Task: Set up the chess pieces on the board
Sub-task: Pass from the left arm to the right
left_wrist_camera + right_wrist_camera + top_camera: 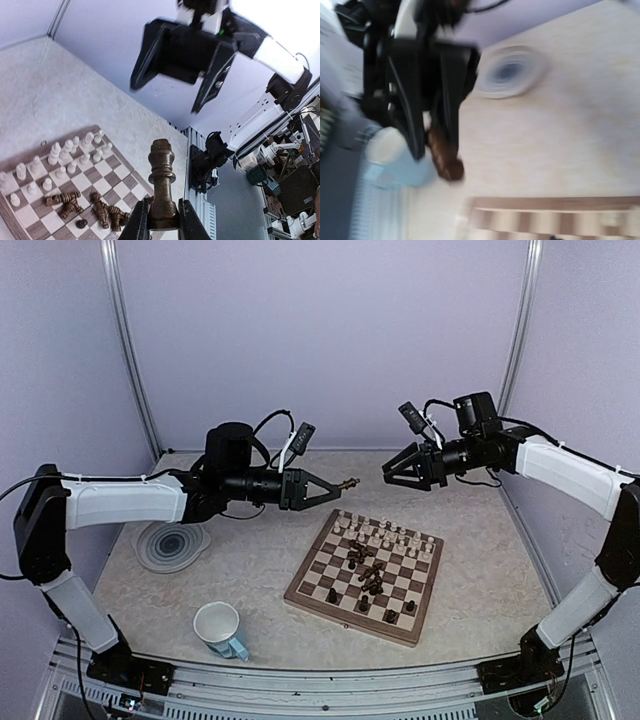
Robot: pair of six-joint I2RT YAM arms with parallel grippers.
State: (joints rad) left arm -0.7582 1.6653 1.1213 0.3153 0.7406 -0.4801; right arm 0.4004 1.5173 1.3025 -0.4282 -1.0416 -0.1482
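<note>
The board (318, 592) lies on the table right of centre. Cream-white chess pieces (390, 537) stand in its far rows. Dark pieces (368, 570) lie toppled in a heap mid-board, and a few more stand near the front edge. Above the board's far left corner my left gripper (335, 487) is shut on the base of a dark brown piece (161, 175), whose crown points at the right arm. My right gripper (386, 472) hangs a short gap away from it, its fingers (137, 75) spread open and empty. The blurred right wrist view shows the held piece (445, 152) in the left fingers.
A round grey swirl-patterned plate (170, 545) sits at the left of the table. A white and blue cup (220, 628) stands near the front edge, left of the board. Purple walls close in the back and sides.
</note>
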